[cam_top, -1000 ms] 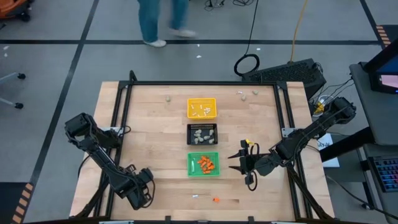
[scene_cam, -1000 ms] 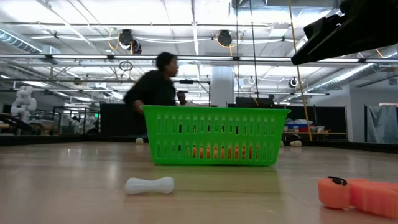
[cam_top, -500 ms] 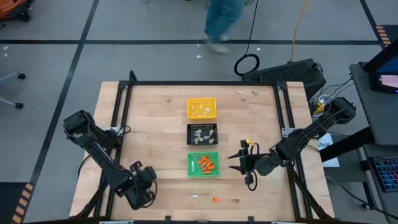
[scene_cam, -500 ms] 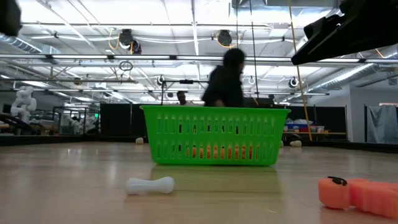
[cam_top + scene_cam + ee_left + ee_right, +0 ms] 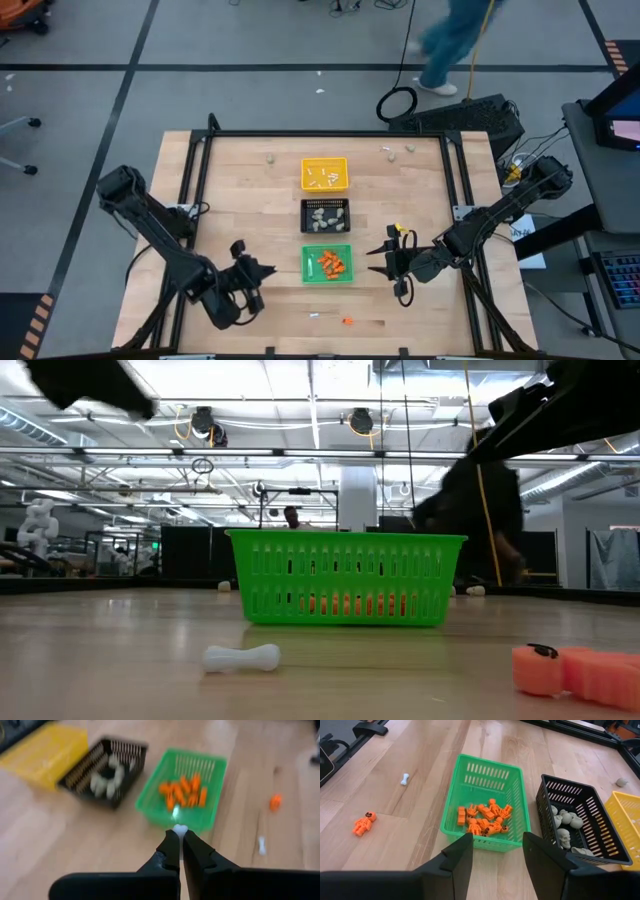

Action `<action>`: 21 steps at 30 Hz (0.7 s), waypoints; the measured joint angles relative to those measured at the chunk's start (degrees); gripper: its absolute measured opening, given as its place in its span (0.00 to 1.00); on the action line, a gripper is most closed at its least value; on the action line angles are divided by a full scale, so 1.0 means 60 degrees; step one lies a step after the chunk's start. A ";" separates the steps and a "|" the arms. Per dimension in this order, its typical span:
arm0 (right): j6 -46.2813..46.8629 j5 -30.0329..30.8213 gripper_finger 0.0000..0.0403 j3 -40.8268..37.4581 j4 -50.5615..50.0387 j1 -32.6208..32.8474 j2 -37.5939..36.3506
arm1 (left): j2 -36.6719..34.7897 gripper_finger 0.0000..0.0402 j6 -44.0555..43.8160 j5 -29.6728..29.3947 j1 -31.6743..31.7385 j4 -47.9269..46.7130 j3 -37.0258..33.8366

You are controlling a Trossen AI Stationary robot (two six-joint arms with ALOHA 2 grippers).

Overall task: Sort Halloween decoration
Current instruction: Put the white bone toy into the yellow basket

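My left gripper [image 5: 268, 271] hangs above the table just left of the green tray [image 5: 309, 276], shut on a small white stick [image 5: 179, 829]. The green tray holds orange bits [image 5: 485, 819], the black tray [image 5: 326, 204] holds beige-grey lumps [image 5: 565, 827], and the yellow tray [image 5: 325, 160] holds white sticks. My right gripper [image 5: 497, 845] waits open to the right of the green tray with nothing between its fingers. A loose white stick [image 5: 314, 314] and an orange bit [image 5: 347, 321] lie flat on the table near its front edge. My left gripper pinches the white stick between its two fingertips. Only one knobbed end [image 5: 179, 828] shows past the tips; the rest is hidden between the fingers. The fingers slant down from the table's left toward the green tray. The stick is lifted clear of the table.
Three beige-grey lumps [image 5: 269, 158] [image 5: 409, 149] and a white piece [image 5: 386, 152] lie near the table's far edge. A black frame [image 5: 330, 133] rims the table. A person [image 5: 455, 40] walks on the floor beyond it.
My left gripper has risen from the near left corner and swung toward the green tray, turning from pointing down to slanting toward the table's right, and has stayed shut. The person behind the table has walked from left to right.
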 joint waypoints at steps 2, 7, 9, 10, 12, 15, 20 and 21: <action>0.0000 0.0000 0.39 0.0000 0.0000 0.0000 0.0000 | -0.0093 0.00 0.0819 -0.0284 0.0166 0.0656 0.0000; 0.0007 0.0000 0.39 0.0000 0.0000 0.0002 0.0000 | -0.0351 0.00 0.2577 -0.0740 0.0657 0.2191 0.0004; 0.0019 0.0000 0.39 0.0000 0.0000 0.0000 0.0000 | -0.0456 0.00 0.3422 -0.0747 0.0878 0.2812 0.0004; 0.0023 0.0000 0.39 0.0000 -0.0003 0.0000 0.0000 | -0.0523 0.00 0.3793 -0.0750 0.0985 0.3105 0.0004; 0.0033 0.0000 0.39 0.0000 0.0000 0.0000 0.0000 | -0.0692 0.00 0.4620 -0.0711 0.1172 0.3679 0.0004; 0.0033 0.0000 0.39 0.0000 0.0000 0.0001 0.0000 | -0.0927 0.00 0.5851 -0.0461 0.1420 0.4651 0.0004; 0.0036 0.0000 0.39 0.0000 -0.0004 0.0003 0.0000 | -0.1465 0.00 0.7619 0.0219 0.1722 0.6024 0.0004; 0.0036 0.0000 0.39 0.0000 -0.0004 0.0000 0.0000 | -0.1560 0.00 0.7868 0.0321 0.1783 0.6214 0.0004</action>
